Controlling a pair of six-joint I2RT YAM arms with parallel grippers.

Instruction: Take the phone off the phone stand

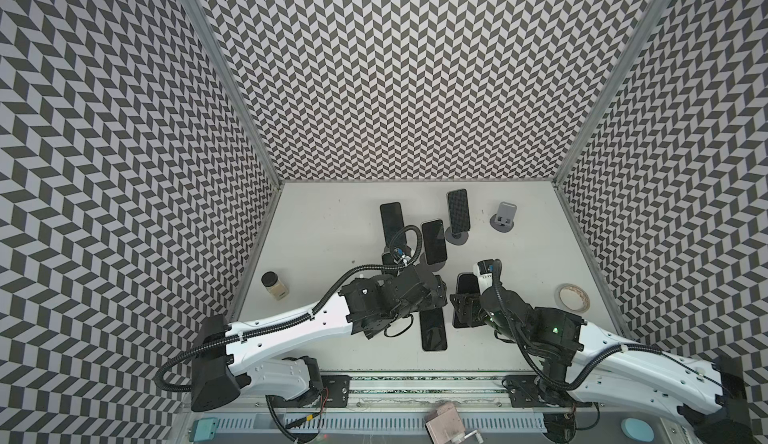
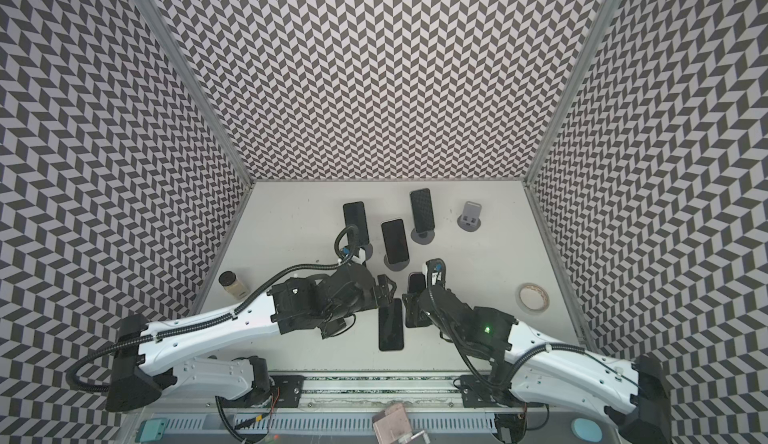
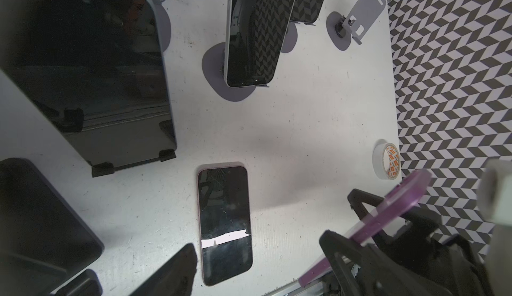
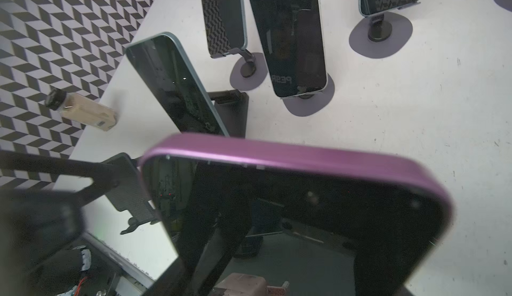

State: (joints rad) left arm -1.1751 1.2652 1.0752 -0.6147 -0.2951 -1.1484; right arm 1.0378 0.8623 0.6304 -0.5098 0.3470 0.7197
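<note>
**Set-down of purple phone [image 4: 304,197] pending**

R gripper [image 3: 360,229] is pinching purple phone by its edges, tilted above table [image 1: 332,221]. L gripper [image 2: 385,292] is hanging spread, empty, beside flat phone [image 3: 224,225]. Best approach: lowering slow w/ phone level, clear of stands [image 3: 212,67], then letting go.

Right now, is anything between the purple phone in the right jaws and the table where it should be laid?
Nothing visible is. The purple phone hangs tilted above the table, which is bare near it; the flat phone lies beside that spot, apart from it. Directly under it is hidden.
</note>
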